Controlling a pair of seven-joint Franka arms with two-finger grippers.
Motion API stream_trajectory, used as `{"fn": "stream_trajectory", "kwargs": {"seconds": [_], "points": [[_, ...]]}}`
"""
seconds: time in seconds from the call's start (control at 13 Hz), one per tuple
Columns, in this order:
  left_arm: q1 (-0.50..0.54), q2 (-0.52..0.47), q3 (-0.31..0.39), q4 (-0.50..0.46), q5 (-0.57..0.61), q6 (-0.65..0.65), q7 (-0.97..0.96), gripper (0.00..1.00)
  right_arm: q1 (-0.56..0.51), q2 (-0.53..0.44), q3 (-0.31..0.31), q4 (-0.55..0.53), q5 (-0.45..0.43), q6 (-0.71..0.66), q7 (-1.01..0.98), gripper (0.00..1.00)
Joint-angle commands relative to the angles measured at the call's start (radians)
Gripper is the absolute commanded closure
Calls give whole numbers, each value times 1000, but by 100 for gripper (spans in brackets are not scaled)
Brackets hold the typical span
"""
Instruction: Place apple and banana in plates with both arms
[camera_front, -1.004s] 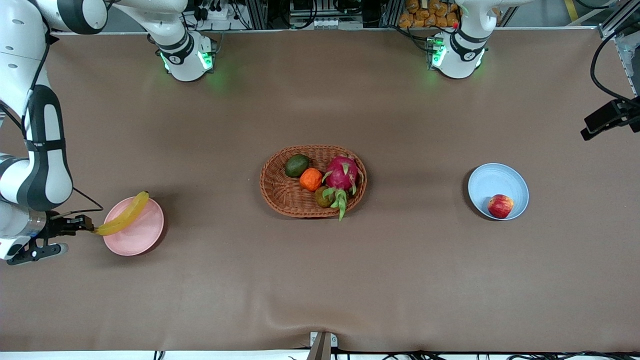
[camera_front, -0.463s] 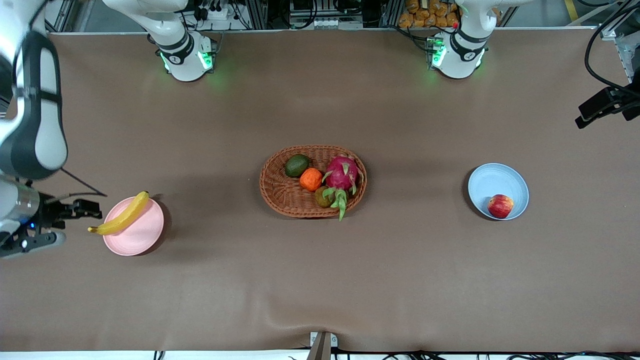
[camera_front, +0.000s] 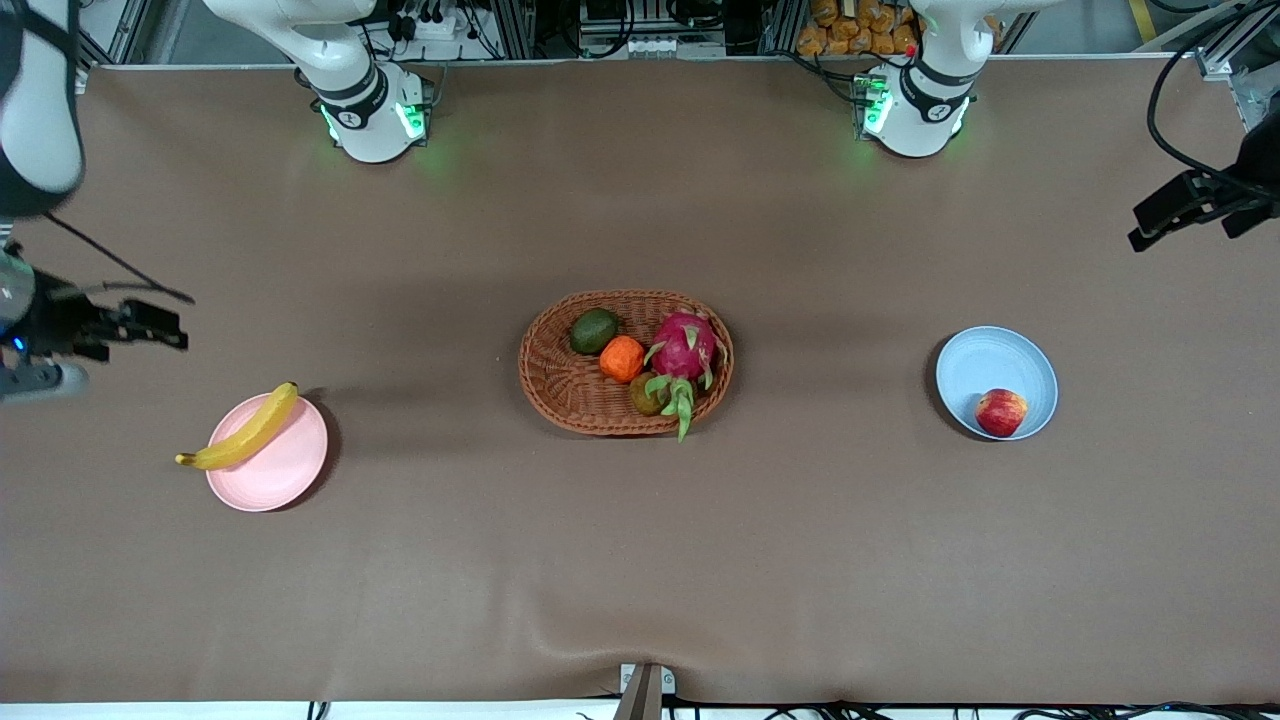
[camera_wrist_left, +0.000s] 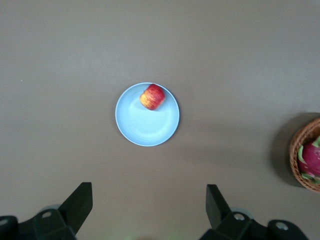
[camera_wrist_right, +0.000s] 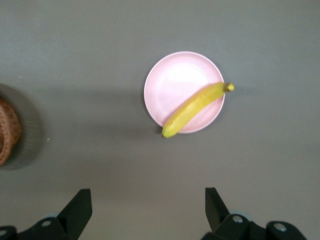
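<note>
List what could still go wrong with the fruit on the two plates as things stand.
1. The banana lies across the pink plate with both tips past the rim, so a nudge may roll it onto the table.
2. The apple sits near the blue plate's rim nearest the front camera; it might roll out.
Both the right gripper and left gripper are open and clear.
</note>
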Motion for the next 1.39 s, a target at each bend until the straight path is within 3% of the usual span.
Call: {"fn": "stream_trajectory", "kwargs": {"seconds": [0.0,0.15,0.46,0.62,1.31], "points": [[8,-60,-12,-45,-49,-16,-59,0,-47,-119,39,-64,-18,-17,46,0],[-12,-54,-16,-34,-46,-24,-126,0,-44,-138,25,-49,-18,-48,46,0],[-31,-44,-25,-31,-6,-24,-104,0,-40,-129,19,82,-21,-167,48,0],[-23,-45,-77,-31,33,-30,-68,0,-40,-129,11,83,-19,-189,51,0],[36,-7,-65,33,7,-41,15,0,-39,-135,14,83,-16,-198,164,0]]}}
